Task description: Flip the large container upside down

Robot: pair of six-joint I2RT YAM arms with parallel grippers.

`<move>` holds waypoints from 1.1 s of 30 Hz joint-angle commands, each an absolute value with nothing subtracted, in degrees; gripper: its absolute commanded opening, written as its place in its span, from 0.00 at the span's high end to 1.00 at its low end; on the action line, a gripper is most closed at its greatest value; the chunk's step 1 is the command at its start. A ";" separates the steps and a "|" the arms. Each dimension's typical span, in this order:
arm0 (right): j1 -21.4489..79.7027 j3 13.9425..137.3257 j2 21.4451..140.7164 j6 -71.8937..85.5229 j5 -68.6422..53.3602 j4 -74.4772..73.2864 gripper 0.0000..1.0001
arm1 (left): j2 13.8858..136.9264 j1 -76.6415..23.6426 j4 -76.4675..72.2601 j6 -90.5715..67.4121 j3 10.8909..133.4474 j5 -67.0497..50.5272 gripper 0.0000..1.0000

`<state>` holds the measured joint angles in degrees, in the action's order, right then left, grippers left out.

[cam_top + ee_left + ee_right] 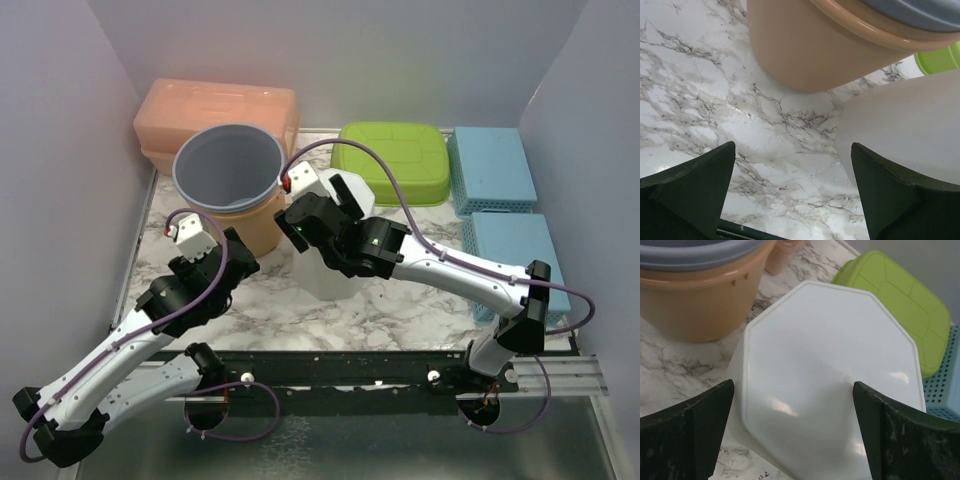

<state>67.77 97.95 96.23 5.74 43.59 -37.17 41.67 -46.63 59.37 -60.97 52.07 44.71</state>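
White container (830,375), base-up on desk (715,100); left tool (792,145) and right tool (792,385) released; risk: fingers clipping it on retreat could tip it.

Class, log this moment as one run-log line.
white container: closed face up, unheld | left gripper: open beside it | right gripper: open above it

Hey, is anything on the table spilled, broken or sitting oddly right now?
Nothing spilled or broken. The white octagonal container appears to rest base-up on the marble table, as does the green tub beyond it.
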 commanded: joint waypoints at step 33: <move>55.59 87.66 86.82 30.48 5.28 -33.07 0.11 | 38.44 -46.66 50.00 -59.37 51.77 42.22 0.01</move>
